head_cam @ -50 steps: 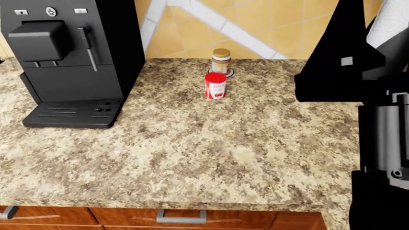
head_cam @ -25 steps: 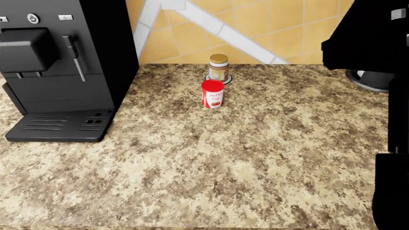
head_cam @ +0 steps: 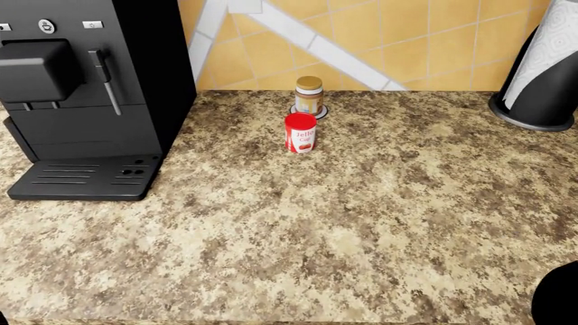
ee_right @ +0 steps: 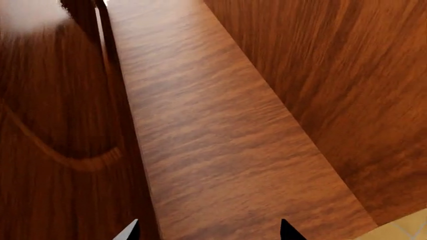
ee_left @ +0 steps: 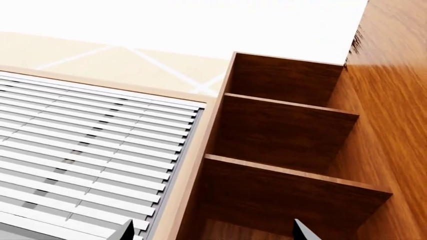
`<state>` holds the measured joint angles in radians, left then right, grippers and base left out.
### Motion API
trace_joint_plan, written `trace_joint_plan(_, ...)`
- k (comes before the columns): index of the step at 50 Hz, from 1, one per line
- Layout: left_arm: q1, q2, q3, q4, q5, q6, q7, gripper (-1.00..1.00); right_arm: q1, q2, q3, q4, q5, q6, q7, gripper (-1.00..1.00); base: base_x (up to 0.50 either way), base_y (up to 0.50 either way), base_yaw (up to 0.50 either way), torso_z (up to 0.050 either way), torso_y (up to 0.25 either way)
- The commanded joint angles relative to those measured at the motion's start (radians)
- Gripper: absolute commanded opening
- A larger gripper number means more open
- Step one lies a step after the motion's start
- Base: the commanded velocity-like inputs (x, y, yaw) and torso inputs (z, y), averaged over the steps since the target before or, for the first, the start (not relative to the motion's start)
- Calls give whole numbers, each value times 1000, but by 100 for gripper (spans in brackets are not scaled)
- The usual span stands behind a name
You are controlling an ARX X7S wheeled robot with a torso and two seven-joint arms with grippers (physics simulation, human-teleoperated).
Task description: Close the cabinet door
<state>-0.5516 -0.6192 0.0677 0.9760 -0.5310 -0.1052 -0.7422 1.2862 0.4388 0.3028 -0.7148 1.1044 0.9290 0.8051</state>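
The left wrist view looks into an open wooden cabinet [ee_left: 280,130] with three bare shelves. A broad wooden panel [ee_left: 393,100] stands out from the cabinet's side and looks like its open door. My left gripper [ee_left: 215,235] is open and holds nothing; only its two fingertips [ee_left: 130,233] show, short of the lowest shelf. In the right wrist view, close wooden panels [ee_right: 220,130] fill the frame, and I cannot tell which is the door. My right gripper [ee_right: 210,234] is open and holds nothing, close to that wood. The head view shows no cabinet.
White slatted blinds [ee_left: 87,165] hang beside the cabinet. Below, a granite counter [head_cam: 343,230] carries a black coffee machine [head_cam: 81,95], a brown jar [head_cam: 309,95], a red can [head_cam: 300,132] and a paper towel roll [head_cam: 546,68]. A dark arm part [head_cam: 558,298] shows at the corner.
The right arm has lifted out of the head view, uncovering the paper towel roll. The head view first tilted up off the counter's front edge, then held still.
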Motion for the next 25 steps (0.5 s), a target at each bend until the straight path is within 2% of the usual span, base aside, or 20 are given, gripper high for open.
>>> trace_joint_plan(1, 2, 0, 15, -5, 11, 4, 2, 100, 147, 13, -102, 148, -53, 17, -35, 100, 0, 0, 0, 0, 0)
trace_joint_plan(6, 2, -3, 16, -9, 11, 6, 3, 100, 290, -3, -297, 294, -205, -17, -138, 100, 0, 0, 0, 0, 0)
trace_joint_plan(12, 2, -6, 13, -12, 7, 9, 1, 100, 372, -31, -417, 436, -318, -68, -200, 100, 0, 0, 0, 0, 0)
trace_joint_plan(25, 4, -15, 14, -8, 7, 9, -4, 100, 383, -53, -529, 536, -403, -130, -269, 100, 0, 0, 0, 1, 0)
